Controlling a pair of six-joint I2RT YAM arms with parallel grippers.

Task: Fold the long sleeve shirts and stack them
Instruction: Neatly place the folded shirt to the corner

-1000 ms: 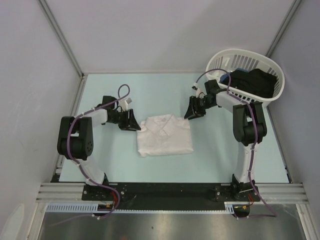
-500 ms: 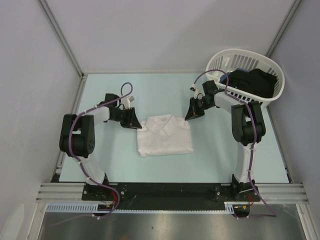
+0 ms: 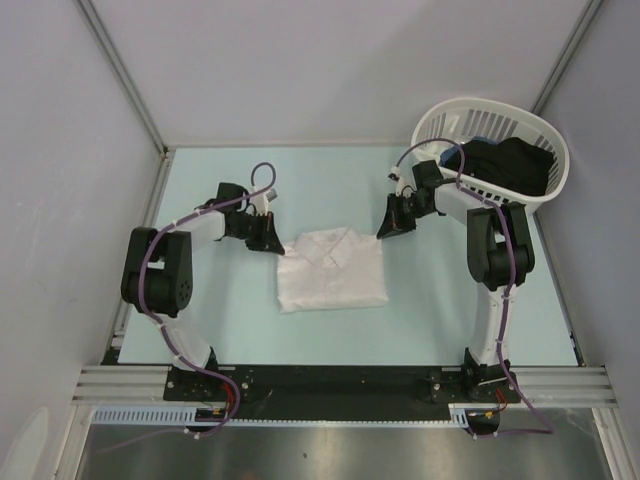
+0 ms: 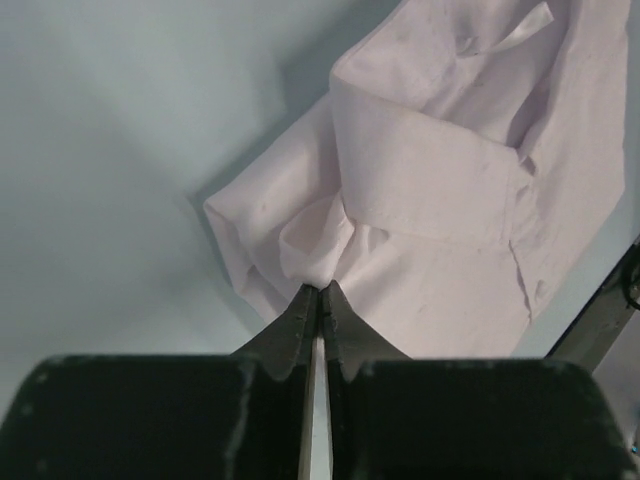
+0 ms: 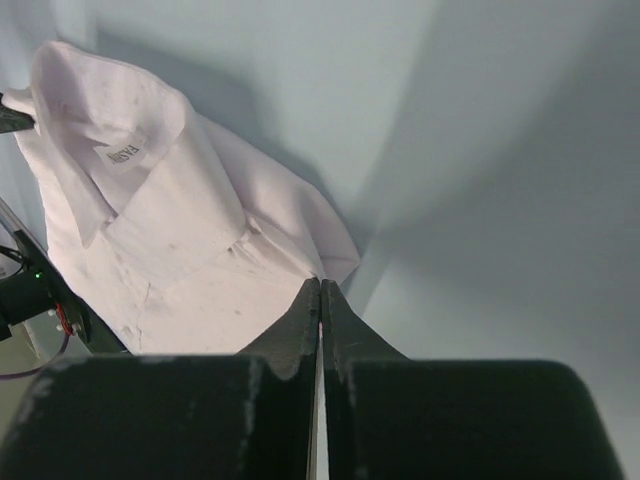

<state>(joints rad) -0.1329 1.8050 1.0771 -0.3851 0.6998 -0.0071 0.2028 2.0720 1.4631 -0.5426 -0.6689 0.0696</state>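
Observation:
One white long sleeve shirt (image 3: 332,268) lies folded in a rectangle on the pale blue table, collar toward the far side. My left gripper (image 3: 272,243) is at its far left corner. In the left wrist view, the left gripper (image 4: 320,288) is shut on a small bunch of the shirt (image 4: 450,200). My right gripper (image 3: 383,231) is at the far right corner. Seen from the right wrist, that gripper (image 5: 320,283) is shut, with the thin edge of the shirt (image 5: 170,230) running into its tips.
A white slatted basket (image 3: 440,118) stands at the far right and holds dark clothes (image 3: 505,165). Grey walls close off the table on the left, right and far sides. The arm bases sit on the near rail (image 3: 330,385).
Both grippers have moved in to the shirt's far corners and gone from open to shut on the cloth. The shirt's far left corner is drawn up slightly.

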